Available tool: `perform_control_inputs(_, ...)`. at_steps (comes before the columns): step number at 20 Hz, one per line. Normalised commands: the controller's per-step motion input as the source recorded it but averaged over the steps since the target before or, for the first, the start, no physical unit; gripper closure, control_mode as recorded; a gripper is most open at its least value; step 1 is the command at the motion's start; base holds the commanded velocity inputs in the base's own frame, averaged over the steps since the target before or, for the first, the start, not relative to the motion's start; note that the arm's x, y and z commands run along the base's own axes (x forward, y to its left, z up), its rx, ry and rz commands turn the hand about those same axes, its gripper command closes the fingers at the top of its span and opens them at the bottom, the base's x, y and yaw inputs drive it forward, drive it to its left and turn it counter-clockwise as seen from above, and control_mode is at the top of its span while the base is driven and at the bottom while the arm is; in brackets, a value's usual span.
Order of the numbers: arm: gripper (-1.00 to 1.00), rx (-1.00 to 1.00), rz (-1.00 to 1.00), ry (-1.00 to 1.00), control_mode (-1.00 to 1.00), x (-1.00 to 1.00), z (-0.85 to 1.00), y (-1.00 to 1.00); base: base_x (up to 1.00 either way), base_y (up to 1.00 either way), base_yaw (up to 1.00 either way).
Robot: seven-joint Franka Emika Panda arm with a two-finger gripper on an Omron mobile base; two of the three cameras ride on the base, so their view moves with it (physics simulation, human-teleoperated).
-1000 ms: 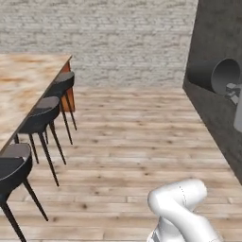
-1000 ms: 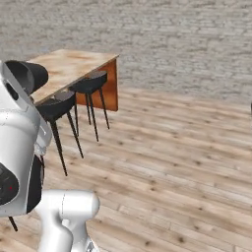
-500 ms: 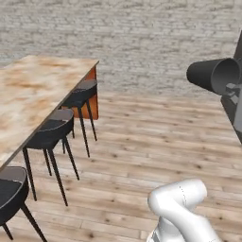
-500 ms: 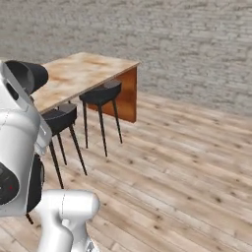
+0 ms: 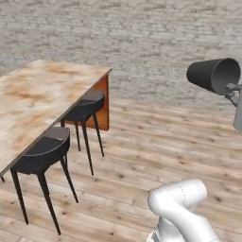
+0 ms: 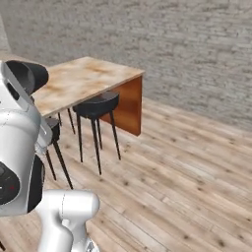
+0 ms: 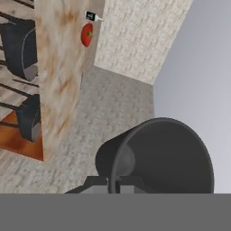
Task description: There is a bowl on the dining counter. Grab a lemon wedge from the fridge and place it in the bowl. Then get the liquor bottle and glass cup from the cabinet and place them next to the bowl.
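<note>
Glossy white arm (image 5: 182, 208) of rounded, tubular segments (dark joint (image 6: 12, 184) with red specks)

Even, flat rendered light, soft shadows, no glare.

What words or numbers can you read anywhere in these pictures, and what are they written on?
None: nothing in these pictures can be read.
The small dark and white thing on the dining counter in the hand view is too small and blurred to show any text.
The dark cup in the gripper, the red round thing, the stools and the brick wall carry no words or signs.
</note>
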Motion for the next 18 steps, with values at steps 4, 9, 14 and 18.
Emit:
perform_control_inputs(4, 1.0, 0.0, 0.0, 0.0, 1.0, 0.0, 0.0, 0.0, 1.0, -0.65, 0.23)
perform_control_inputs(9, 1.0, 0.0, 0.0, 0.0, 1.0, 0.0, 0.0, 0.0, 1.0, -0.69, 0.22)
perform_control_inputs(14, 1.0, 0.0, 0.0, 0.0, 1.0, 0.0, 0.0, 0.0, 1.0, -0.69, 0.22)
perform_control_inputs(18, 1.0, 0.0, 0.0, 0.0, 1.0, 0.0, 0.0, 0.0, 1.0, -0.62, 0.22)
